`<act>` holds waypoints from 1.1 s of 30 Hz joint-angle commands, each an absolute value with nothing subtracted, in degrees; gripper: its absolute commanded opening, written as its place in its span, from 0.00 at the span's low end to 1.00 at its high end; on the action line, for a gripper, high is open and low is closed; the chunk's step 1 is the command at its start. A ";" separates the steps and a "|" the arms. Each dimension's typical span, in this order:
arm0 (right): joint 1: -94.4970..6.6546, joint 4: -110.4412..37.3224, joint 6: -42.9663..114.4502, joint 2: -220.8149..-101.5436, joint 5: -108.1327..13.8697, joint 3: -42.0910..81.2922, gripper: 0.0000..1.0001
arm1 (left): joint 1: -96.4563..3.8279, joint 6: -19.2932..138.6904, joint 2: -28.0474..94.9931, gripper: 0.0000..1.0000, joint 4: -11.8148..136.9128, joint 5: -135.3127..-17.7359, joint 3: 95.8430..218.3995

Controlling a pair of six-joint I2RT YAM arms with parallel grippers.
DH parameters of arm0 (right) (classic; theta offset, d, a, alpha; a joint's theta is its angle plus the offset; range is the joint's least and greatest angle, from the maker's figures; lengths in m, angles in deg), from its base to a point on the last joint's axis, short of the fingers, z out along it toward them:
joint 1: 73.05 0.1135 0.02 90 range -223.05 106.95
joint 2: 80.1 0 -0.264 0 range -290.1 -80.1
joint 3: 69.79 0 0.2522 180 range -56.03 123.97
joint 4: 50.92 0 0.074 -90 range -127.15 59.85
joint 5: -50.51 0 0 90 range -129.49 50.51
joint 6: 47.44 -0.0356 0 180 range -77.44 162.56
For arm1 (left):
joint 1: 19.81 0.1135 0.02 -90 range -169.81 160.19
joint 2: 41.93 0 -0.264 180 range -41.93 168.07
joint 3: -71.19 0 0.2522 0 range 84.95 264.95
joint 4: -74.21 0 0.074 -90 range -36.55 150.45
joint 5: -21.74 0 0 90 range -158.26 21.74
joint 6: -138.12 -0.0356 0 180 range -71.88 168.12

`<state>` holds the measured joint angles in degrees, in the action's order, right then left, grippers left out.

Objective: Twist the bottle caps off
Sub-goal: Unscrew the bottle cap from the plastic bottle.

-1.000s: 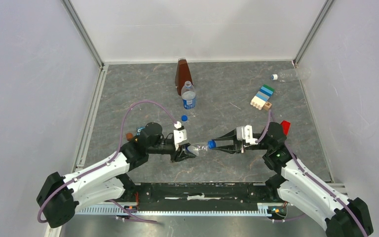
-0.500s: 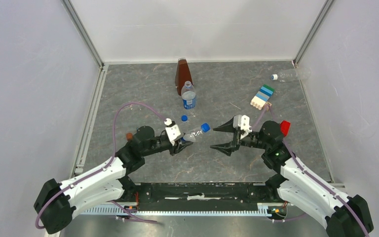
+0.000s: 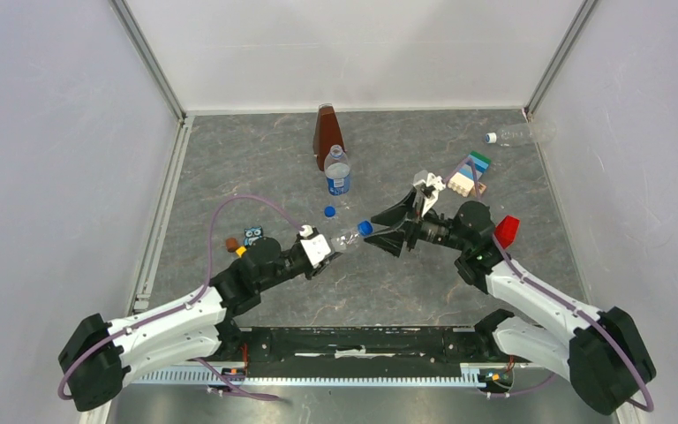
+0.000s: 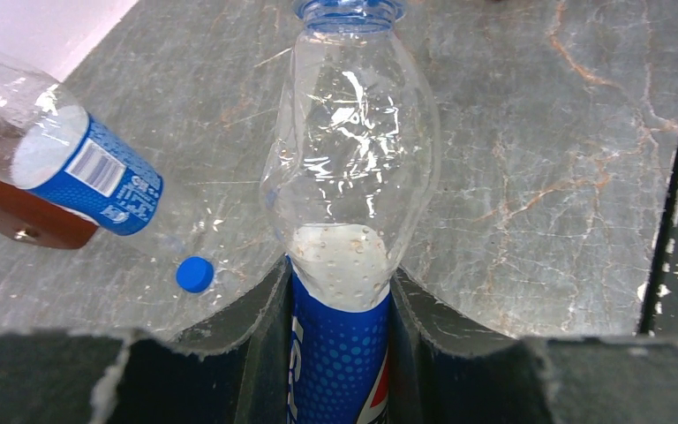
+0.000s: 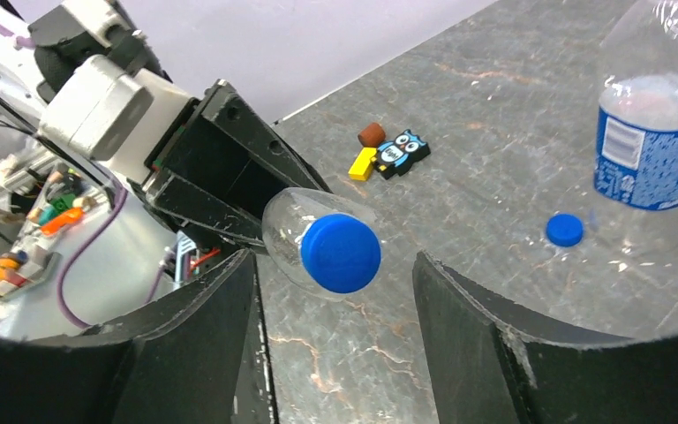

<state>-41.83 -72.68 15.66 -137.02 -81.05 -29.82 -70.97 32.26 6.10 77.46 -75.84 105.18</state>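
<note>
Plainly, my left gripper clamped the bottle low; my right gripper stood apart at its blue cap, so twisting could spin the bottle.

Showing bright, even, diffuse light from above in all three views, throwing only faint, soft shadows on the grey table. Catching small white glints on the clear bottle in the left wrist view. Losing sharpness on the dark fingers closest to the lens in both wrist views, holding the far table crisp.
</note>
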 commanded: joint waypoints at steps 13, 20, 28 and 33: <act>-42.02 -87.01 1.11 -144.07 -81.59 -27.57 0.64 | -72.02 29.52 2.74 0.02 82.87 -73.48 104.55; -42.03 -85.58 1.84 -145.30 -83.21 -26.69 0.55 | -71.98 29.58 2.64 0.02 82.85 -73.37 104.72; -42.05 -83.46 4.01 -146.12 -84.58 -25.51 0.39 | -72.02 29.40 3.37 0.02 82.85 -73.28 104.88; -42.02 -83.24 5.64 -145.19 -84.66 -25.79 0.23 | -72.02 29.33 3.37 0.02 82.82 -73.57 105.17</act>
<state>-41.93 -82.85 3.23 -146.27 -83.96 -27.70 -71.69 30.97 3.56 79.41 -73.08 104.42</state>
